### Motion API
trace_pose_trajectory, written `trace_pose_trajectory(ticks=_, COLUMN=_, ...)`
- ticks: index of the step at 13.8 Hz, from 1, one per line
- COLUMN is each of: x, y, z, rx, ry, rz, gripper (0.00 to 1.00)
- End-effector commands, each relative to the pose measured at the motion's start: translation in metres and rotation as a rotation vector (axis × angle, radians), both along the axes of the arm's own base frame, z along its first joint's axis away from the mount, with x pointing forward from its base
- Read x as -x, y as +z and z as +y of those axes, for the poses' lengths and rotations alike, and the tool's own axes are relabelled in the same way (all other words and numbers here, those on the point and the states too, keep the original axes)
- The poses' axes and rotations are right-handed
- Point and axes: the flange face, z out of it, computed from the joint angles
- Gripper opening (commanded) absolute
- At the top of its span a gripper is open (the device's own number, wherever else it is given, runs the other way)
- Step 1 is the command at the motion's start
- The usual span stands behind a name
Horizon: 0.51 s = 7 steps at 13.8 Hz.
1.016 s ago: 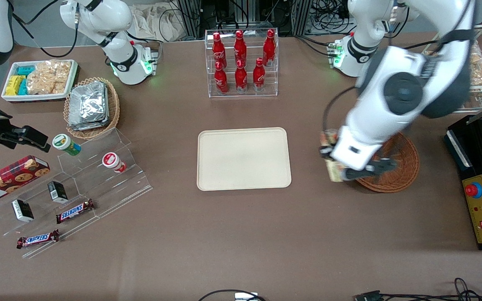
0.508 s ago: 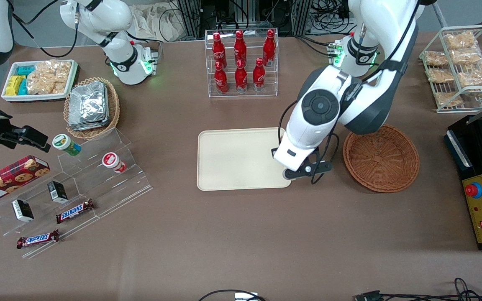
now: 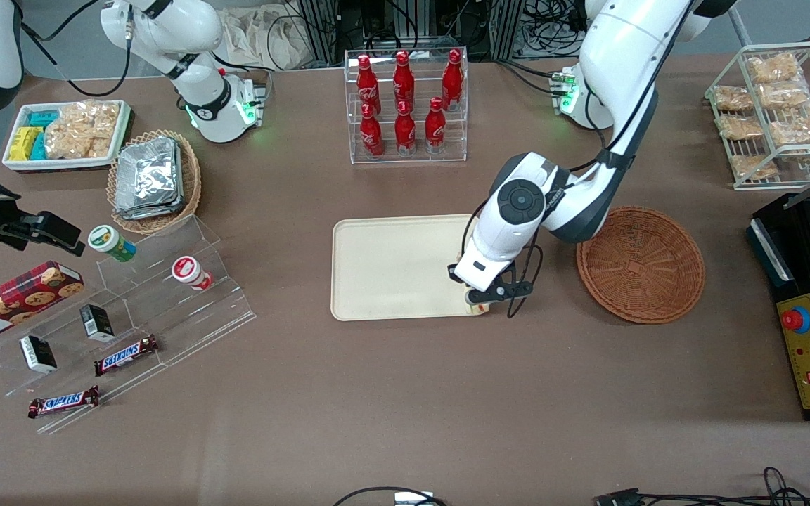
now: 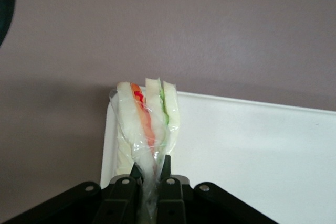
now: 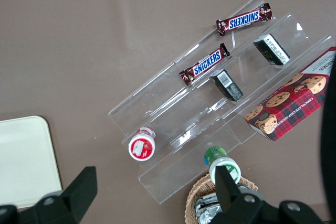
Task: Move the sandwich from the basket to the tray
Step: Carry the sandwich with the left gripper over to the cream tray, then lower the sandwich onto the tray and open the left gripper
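My gripper [image 3: 481, 301] has come down over the corner of the tray [image 3: 391, 267] that lies nearest the basket [image 3: 640, 263] and the front camera, lower than it hung half a second ago, when it sat just off that same edge of the tray. My fingers [image 4: 167, 174] are pinched tight on the clear wrap of the sandwich [image 4: 148, 121], which stands on edge with its orange-red and green stripes showing, over the tray's rounded corner; whether it already touches the tray I cannot tell. A second ago I was at the basket's rim with the sandwich; now the basket sits well apart from my gripper, toward the working arm's end of the table from the tray.
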Motion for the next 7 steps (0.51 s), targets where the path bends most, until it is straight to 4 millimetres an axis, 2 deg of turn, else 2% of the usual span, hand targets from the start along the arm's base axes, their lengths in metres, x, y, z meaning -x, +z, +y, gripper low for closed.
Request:
trace_pose_trajectory(ticks=1, x=0.011, y=-0.02, z=-0.002, rx=0.002, ry=-0.016, rz=-0.007, gripper=0.13)
trace_pose_trajectory(ticks=4, x=0.02, y=-0.043, z=-0.011, rx=0.005, ry=-0.023, rz=0.01, gripper=0.18)
trace_pose_trajectory(ticks=7, x=0.026, y=-0.049, z=-0.012, rx=-0.004, ry=-0.031, rz=0.025, gripper=0.26)
